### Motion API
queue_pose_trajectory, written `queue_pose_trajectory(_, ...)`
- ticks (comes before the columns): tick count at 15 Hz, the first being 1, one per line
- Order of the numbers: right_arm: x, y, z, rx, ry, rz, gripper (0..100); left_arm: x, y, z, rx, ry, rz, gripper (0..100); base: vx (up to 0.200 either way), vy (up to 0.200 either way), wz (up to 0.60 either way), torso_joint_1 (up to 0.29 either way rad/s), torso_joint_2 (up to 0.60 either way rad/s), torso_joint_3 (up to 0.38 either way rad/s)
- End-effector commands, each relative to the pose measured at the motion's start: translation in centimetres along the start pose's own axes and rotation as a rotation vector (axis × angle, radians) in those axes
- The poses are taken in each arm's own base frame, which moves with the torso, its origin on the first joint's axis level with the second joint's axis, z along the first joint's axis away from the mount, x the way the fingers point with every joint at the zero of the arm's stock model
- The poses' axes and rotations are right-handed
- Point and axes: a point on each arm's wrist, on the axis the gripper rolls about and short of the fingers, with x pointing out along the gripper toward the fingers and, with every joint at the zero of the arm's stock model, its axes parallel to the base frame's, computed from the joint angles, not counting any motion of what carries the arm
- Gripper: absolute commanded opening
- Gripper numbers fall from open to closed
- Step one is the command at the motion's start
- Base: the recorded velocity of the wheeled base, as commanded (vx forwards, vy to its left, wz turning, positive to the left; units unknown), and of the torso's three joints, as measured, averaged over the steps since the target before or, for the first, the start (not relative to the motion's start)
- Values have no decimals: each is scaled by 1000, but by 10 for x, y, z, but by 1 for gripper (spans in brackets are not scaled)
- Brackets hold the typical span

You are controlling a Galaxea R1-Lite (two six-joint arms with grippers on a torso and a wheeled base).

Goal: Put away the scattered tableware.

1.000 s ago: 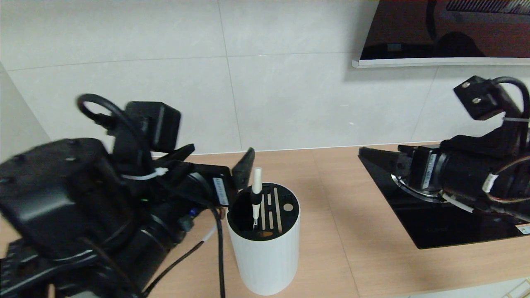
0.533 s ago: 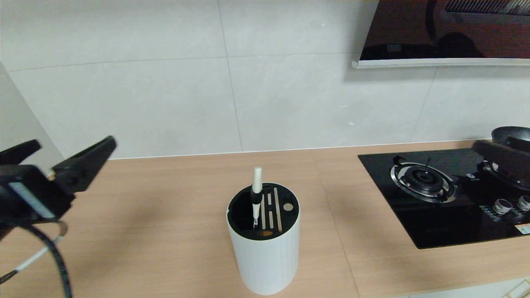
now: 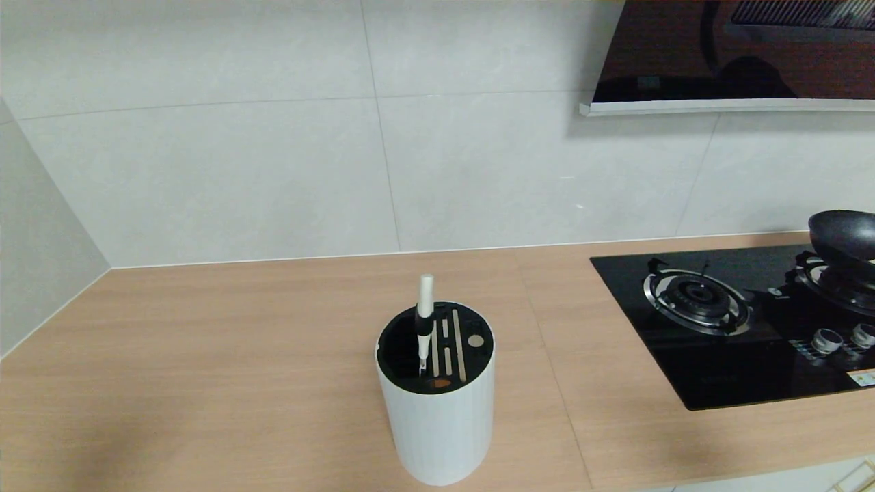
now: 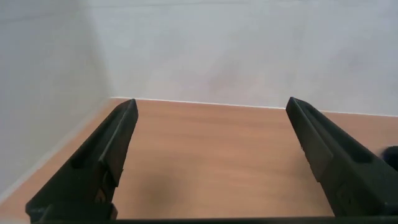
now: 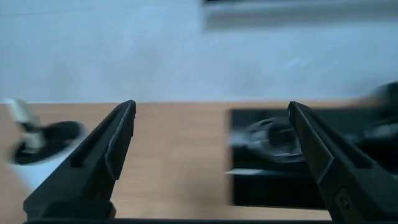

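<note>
Left wrist view has the left end effector (image 4: pixel 211 104) spread wide with nothing between its fingers, and bare counter (image 4: pixel 211 168) beyond it where two walls meet; right wrist view has the right end effector (image 5: pixel 210 106) likewise spread and unloaded, with the holder (image 5: pixel 43 146) and the hob (image 5: pixel 280 149) blurred past it. In the head view the white holder stands upright at lower centre of the frame; the utensil (image 3: pixel 424 301), white-handled, sits in the wide opening beside its narrow slots, handle up, its working end hidden inside; the hob fills the right of the frame, with a pan (image 3: pixel 844 236) on a burner at the right edge. By my judgement the stowing of this piece is finished and both arms are free; the next move calls for finding another loose piece on the counter, taking it by the handle, and lining it up squarely over a free slot; if none turns up, the task is at its end.
</note>
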Motion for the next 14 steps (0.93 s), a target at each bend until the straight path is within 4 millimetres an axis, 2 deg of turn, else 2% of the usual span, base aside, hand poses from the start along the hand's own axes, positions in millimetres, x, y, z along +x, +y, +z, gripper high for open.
queue_pose_trajectory(1,-42,0,-9,-93,-116,-129,100,-37,12,-17,-8,-76,121,100,0,0,0,0,0,0)
queue_pose_trajectory(3,-45,3,-13,-94,-117,-219,100,-38,10,-16,-30,-94,195,100,0,0,0,0,0,0)
queue_pose_trajectory(4,-49,6,-22,-94,-118,-242,100,-44,7,-20,-18,-106,246,100,0,0,0,0,0,0)
queue_pose_trajectory(5,-51,8,-36,-100,-103,-255,100,-52,6,-34,2,-112,242,100,0,0,0,0,0,0)
queue_pose_trajectory(6,-49,8,-45,-100,-77,-256,100,-49,4,-42,18,-80,236,100,0,0,0,0,0,0)
queue_pose_trajectory(8,-38,10,-84,-82,54,-183,100,-36,-4,-78,50,20,212,100,0,0,0,0,0,0)
queue_pose_trajectory(9,-34,13,-109,-64,131,-73,100,-31,-8,-95,60,48,164,100,0,0,0,0,0,0)
queue_pose_trajectory(11,-33,15,-131,-55,207,-44,100,-26,-14,-117,54,42,48,100,0,0,0,0,0,0)
queue_pose_trajectory(14,-34,15,-135,-24,247,-37,100,-27,-17,-128,26,136,-36,100,0,0,0,0,0,0)
